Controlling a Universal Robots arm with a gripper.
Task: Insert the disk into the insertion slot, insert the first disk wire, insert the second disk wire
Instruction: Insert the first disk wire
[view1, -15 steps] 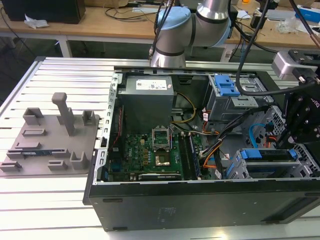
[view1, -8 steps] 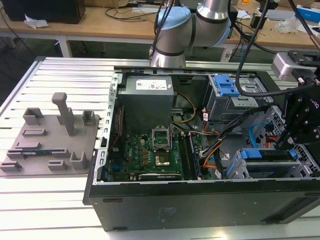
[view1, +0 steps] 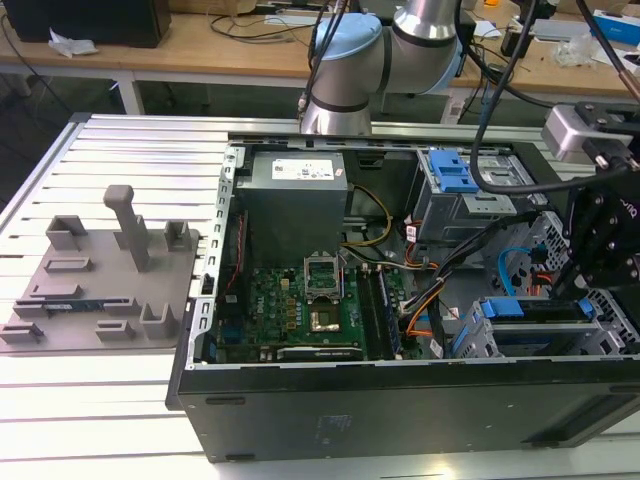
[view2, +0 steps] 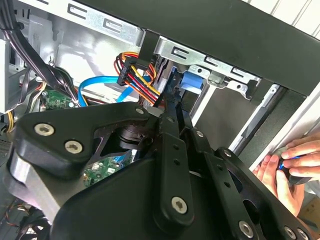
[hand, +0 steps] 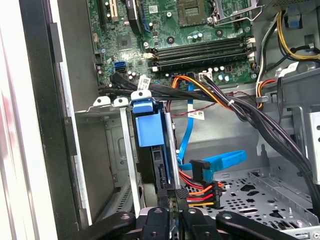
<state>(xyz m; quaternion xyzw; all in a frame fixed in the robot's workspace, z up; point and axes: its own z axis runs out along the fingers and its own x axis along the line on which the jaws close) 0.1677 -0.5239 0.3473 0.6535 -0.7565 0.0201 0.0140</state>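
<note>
Blue-framed disk (hand: 149, 127) is seated in the insertion slot (hand: 127, 160) just ahead of the gripper (hand: 173, 199), which looks clenched on the multicoloured wire plug (hand: 182, 192) at its edge; blue wire (hand: 220, 161) beside seems not yet connected.

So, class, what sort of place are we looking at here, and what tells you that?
Probably a robotics lab or workshop: a robot arm stands at the far side of an open computer case on a slotted metal table, with cluttered wooden workbenches beyond.
</note>
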